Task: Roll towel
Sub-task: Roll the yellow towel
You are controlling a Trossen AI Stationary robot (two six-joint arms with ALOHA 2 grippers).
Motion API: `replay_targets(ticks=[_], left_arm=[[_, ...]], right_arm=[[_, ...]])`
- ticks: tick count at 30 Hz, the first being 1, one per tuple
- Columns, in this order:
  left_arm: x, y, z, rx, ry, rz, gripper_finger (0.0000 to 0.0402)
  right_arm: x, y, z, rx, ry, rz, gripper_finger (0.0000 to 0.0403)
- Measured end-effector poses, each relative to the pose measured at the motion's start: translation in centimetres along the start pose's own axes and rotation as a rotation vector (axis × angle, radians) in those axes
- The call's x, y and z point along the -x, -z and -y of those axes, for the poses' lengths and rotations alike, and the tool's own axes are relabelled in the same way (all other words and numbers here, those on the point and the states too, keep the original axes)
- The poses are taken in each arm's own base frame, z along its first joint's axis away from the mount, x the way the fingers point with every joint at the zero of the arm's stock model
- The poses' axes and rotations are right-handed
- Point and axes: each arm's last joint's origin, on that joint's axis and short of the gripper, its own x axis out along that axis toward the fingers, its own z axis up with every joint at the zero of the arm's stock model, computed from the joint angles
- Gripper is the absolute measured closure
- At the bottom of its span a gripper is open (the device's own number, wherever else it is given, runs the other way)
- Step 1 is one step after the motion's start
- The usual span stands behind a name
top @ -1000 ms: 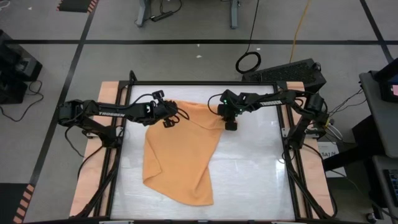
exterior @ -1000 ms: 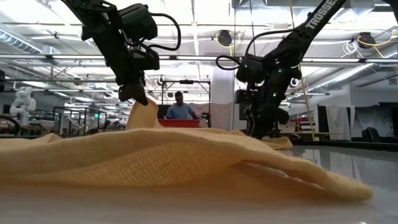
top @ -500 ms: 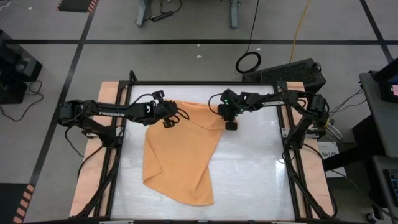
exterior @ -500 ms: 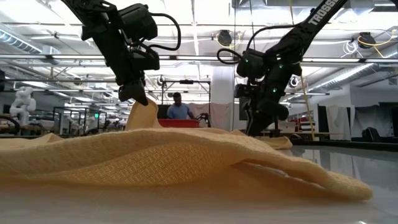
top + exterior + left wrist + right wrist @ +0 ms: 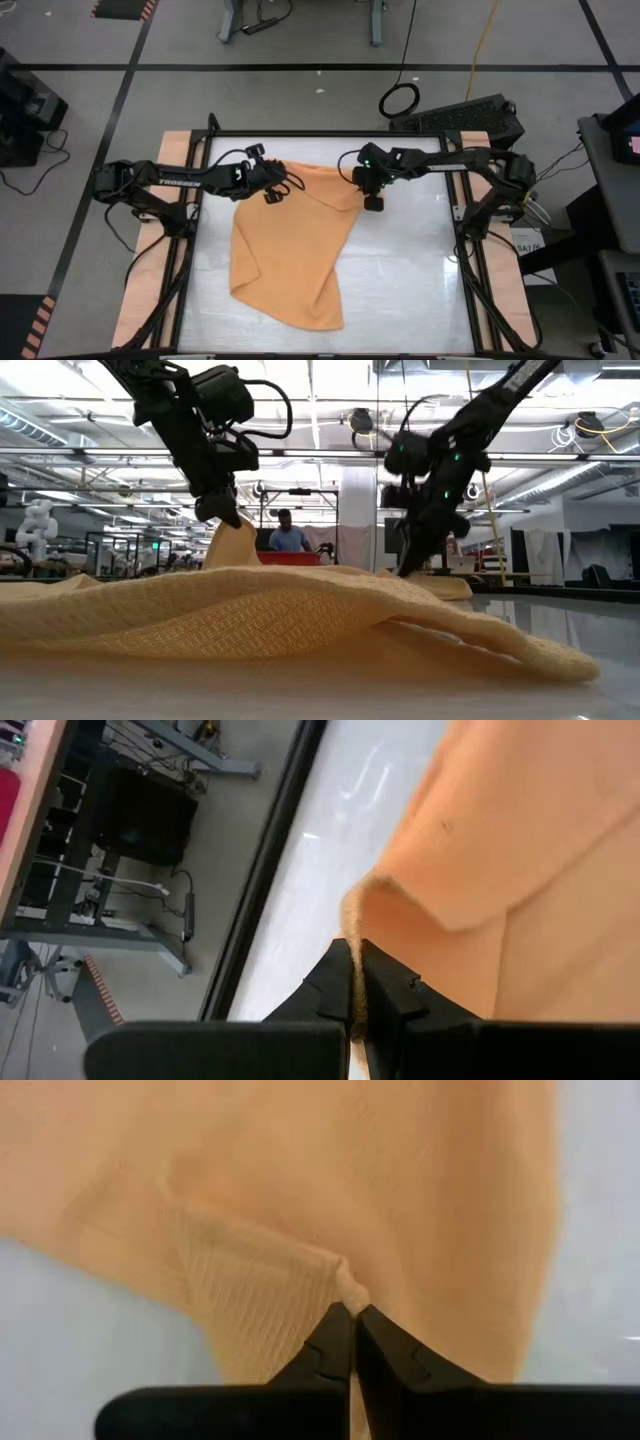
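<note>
The orange-tan towel point(image 5: 290, 250) lies spread and rumpled on the white tabletop, reaching from the far edge toward the near left. Most of it rests flat, with folds along its right side point(image 5: 480, 635). My left gripper point(image 5: 270, 196) is shut on the towel's far left corner, which stands raised in a peak point(image 5: 235, 535). My right gripper point(image 5: 372, 203) is shut on the towel at its far right corner, low over the table point(image 5: 408, 565). My left gripper pinches the towel's far left edge point(image 5: 350, 925) between its two fingers, coming slanting down from the table's left. That corner is lifted off the table and the cloth slopes slack from it down to the rest. My right gripper pinches a small raised ridge of cloth at the far right corner point(image 5: 345, 1280) between its fingertips, slanting steeply down from the right. The cloth around the pinch still lies on the table.
Bare white tabletop point(image 5: 410, 280) lies to the right of the towel and along the near edge. A black frame point(image 5: 330, 133) and wooden side boards point(image 5: 150, 290) border the table. A person point(image 5: 290, 535) stands far off in the room behind.
My right gripper has shut on the towel's far right corner, and its hand has risen a little and tipped. The towel's main body has stayed where it was. My left gripper has kept its hold on the raised corner.
</note>
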Motion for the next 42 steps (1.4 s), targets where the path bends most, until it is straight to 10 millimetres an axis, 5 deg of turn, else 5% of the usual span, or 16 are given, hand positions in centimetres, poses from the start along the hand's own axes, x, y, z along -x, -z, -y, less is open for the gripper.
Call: replay_targets(ticks=[11,17,23,30,38,42], left_arm=[[1.5,-2.3,-2.0,0.01,-0.196,0.132,0.0391],[5.4,-5.5,-6.0,0.063,-0.386,0.254,0.0391],[10.6,-7.9,-10.7,0.125,-0.508,0.455,0.0391],[14.2,-8.0,-13.8,0.163,-0.577,0.542,0.0391],[12.2,-6.2,-12.3,0.129,-0.381,0.392,0.0391],[12.4,-5.6,-11.1,0.122,-0.281,0.369,0.0391]], right_arm=[[10.8,-1.4,-2.2,-0.1,0.434,0.202,0.0402],[16.9,-1.2,-2.0,-0.147,0.794,0.38,0.0403],[22.1,-2.0,-2.0,-0.102,0.948,0.701,0.0403],[24.0,-2.7,-1.2,-0.071,0.995,0.793,0.0403],[20.9,-2.3,0.7,-0.071,0.955,0.58,0.0402],[21.2,-2.0,0.5,-0.077,0.913,0.593,0.0402]])
